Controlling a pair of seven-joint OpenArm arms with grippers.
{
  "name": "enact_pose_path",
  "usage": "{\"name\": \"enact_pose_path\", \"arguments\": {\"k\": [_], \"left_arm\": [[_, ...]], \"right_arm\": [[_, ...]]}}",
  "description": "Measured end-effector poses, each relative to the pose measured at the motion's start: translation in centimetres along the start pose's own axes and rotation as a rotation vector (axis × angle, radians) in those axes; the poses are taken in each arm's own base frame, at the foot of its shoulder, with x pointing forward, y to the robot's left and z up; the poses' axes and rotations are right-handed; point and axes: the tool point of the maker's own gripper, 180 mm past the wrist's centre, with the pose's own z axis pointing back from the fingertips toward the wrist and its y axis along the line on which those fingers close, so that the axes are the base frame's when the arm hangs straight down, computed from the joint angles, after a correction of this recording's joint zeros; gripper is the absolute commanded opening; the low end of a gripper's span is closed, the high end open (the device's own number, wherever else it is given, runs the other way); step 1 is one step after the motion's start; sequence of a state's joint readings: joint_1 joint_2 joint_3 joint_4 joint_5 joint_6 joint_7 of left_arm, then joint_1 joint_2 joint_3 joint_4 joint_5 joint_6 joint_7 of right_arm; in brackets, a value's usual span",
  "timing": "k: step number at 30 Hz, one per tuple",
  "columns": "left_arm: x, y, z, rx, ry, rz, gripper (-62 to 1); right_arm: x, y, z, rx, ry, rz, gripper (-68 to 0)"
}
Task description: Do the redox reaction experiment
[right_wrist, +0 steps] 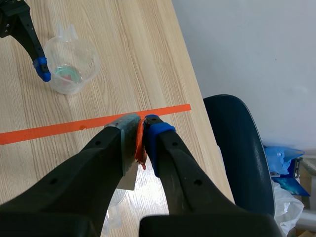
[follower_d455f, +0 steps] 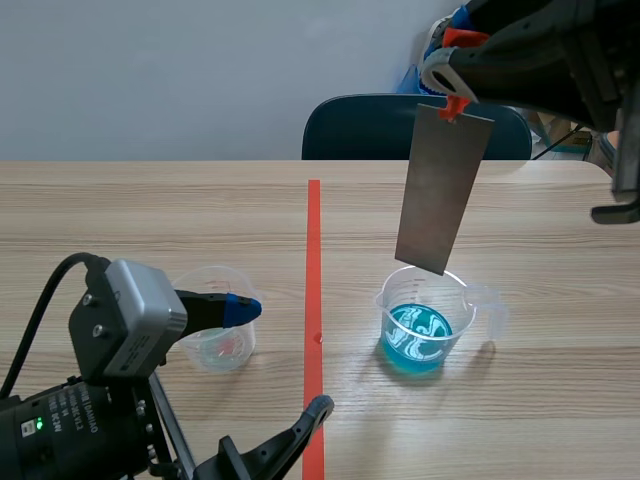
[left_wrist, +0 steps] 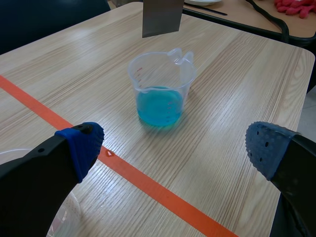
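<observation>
A grey metal plate (follower_d455f: 442,190) hangs upright from my raised right gripper (follower_d455f: 455,98), which is shut on the orange clip (right_wrist: 140,148) at the plate's top edge. The plate's lower edge is just above the rim of a clear beaker of blue liquid (follower_d455f: 425,325), right of the tape line. In the left wrist view the beaker of blue liquid (left_wrist: 160,98) stands ahead of my open left gripper (left_wrist: 175,148), under the plate (left_wrist: 162,17). A second clear beaker (follower_d455f: 218,335) with a little pale liquid sits beside the left gripper (follower_d455f: 285,360).
A dark blue chair (follower_d455f: 415,125) stands behind the table's far edge. The orange tape line (follower_d455f: 314,260) runs down the middle of the wooden table (follower_d455f: 560,400). Another table (left_wrist: 276,19) with cables lies beyond the edge.
</observation>
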State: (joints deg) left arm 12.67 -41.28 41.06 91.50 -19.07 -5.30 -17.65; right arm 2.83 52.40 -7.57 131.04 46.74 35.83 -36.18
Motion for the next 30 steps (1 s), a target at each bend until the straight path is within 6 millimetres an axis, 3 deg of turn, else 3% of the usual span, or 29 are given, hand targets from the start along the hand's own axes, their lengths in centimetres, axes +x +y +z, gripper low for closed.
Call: {"name": "enact_pose_path", "arguments": {"k": [30], "left_arm": [[0.00, 0.00, 0.00, 0.000, 0.000, 0.000, 0.8]], "right_arm": [[-0.19, 0.00, 0.00, 0.000, 0.010, 0.000, -66.9]]}}
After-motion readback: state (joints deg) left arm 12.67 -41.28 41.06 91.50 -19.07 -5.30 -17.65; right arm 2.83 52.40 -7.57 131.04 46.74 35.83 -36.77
